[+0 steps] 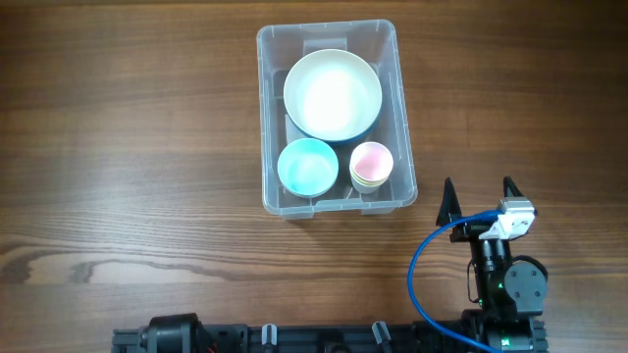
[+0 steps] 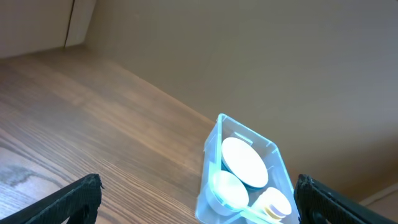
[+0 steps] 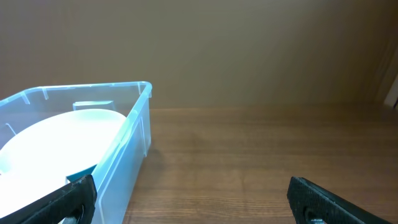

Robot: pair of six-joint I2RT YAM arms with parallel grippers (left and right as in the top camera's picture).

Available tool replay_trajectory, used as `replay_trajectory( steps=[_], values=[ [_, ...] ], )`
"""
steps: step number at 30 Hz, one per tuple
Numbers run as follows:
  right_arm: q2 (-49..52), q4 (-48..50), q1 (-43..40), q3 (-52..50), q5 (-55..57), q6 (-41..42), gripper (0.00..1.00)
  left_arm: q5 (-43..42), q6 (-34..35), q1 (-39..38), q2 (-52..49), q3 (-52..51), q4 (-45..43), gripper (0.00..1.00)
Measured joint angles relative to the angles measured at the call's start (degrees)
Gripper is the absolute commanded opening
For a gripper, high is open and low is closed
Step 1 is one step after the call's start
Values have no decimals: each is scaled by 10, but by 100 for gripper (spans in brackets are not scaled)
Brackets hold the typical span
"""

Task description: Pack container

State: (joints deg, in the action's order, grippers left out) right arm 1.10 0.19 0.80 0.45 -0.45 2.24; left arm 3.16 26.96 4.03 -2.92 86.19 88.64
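Observation:
The clear plastic container (image 1: 329, 201) stands at the middle of the wooden table. Inside it are a large white bowl (image 1: 333, 94), a small light-blue bowl (image 1: 308, 166) and a pink cup (image 1: 371, 163) stacked on a yellowish one. My right gripper (image 1: 479, 186) is open and empty, just right of the container's near right corner; the right wrist view (image 3: 191, 186) shows the container wall (image 3: 127, 152) at its left. My left gripper (image 2: 198, 186) is open and empty, well back from the container (image 2: 214, 140), which shows with its bowls in the left wrist view.
The left arm's base (image 1: 172, 333) sits at the table's near edge on the left. A blue cable (image 1: 424, 265) loops beside the right arm. A plain wall rises behind the table in both wrist views.

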Motion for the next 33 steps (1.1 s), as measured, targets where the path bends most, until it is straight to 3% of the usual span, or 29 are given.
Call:
replay_trajectory(
  steps=[9, 18, 24, 28, 33],
  values=[
    [0, 0, 0, 0, 0, 0, 100, -6, 3, 0, 21, -148, -130, 100],
    [0, -1, 0, 0, 0, 0, 100, -40, 4, 0, 24, -450, -562, 100],
    [0, -2, 0, -1, -2, 0, 100, -71, 4, 0, 21, -651, -775, 100],
    [0, -2, 0, -1, -2, 0, 100, -80, 4, 0, 21, -742, -831, 100],
    [0, -2, 0, -1, -2, 0, 100, -83, 4, 0, 21, -784, -840, 100]
  ],
)
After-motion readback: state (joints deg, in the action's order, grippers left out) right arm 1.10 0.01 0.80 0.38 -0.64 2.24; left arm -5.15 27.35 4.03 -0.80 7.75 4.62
